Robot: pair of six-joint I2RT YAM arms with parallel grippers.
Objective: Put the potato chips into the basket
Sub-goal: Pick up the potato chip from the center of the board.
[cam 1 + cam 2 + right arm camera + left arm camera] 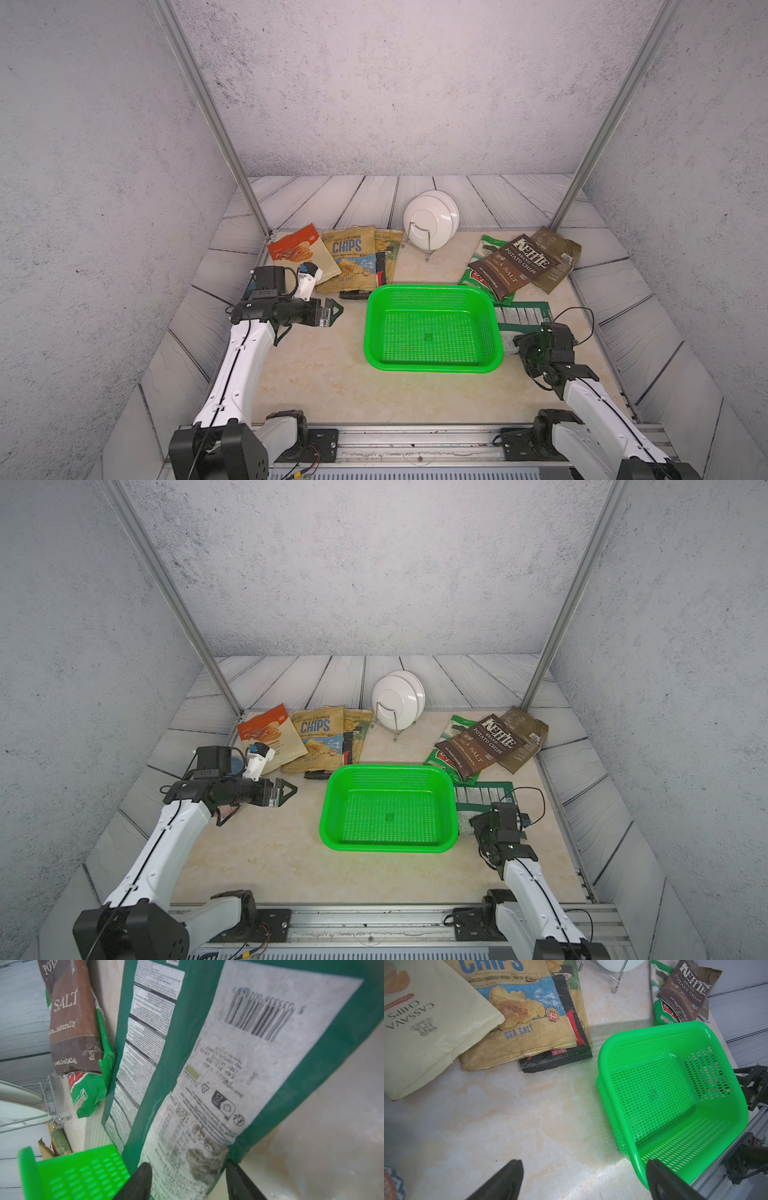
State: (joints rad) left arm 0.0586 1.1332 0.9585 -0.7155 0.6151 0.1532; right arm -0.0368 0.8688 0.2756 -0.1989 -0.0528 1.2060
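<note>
- Bright-green perforated plastic basket, rectangular with rounded corners, sits on the beige marbled tabletop about midway between the two arms. Every chip bag lies outside it.
- The left gripper hangs above bare tabletop on the basket's left side. Its black fingers are spread wide with nothing between them.
- The right gripper is low over a dark-green chip bag. This bag lies flat with its printed back up and its barcode showing, just beside the basket's right wall.
- In the right wrist view the gripper's black fingers stand partway apart on either side of that bag's near end. Whether they actually pinch it cannot be told.
- At the back left, a cream-and-orange cassava chip bag overlaps a tan "CHIPS" bag. The tan bag in turn lies on a black bag.
- At the back right, a brown "Kettle" bag lies across a bright-green-and-white bag and an olive-brown bag.
- White plates stand upright in a wire rack at the back, between the two groups of bags.
</note>
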